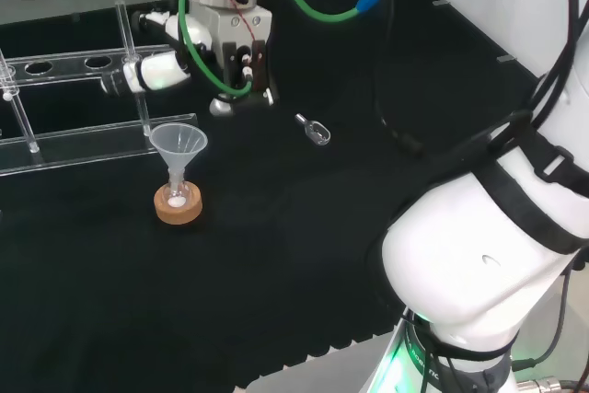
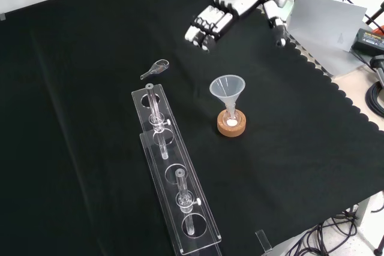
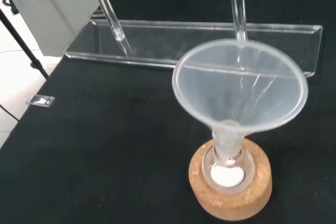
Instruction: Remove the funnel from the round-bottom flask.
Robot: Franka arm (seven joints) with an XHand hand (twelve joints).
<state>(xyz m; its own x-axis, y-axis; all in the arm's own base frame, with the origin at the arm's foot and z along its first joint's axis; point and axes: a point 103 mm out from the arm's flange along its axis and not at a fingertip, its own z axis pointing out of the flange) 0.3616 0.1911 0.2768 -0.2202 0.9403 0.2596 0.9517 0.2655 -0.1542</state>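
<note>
One funnel (image 2: 227, 88) sits stem-down in the flask (image 2: 231, 119) on its cork ring (image 2: 231, 125), near the middle of the cloth (image 2: 78, 88), beside the clear rack (image 2: 174, 175). The hand (image 2: 207, 25) hovers apart toward the far edge, fingers straight and together, holding nothing. This looks like the approach step; next it must descend and grasp the cone's rim.

A clear rack (image 2: 174, 190) and a small scoop (image 2: 156, 68) lie on the black cloth (image 2: 78, 118).
</note>
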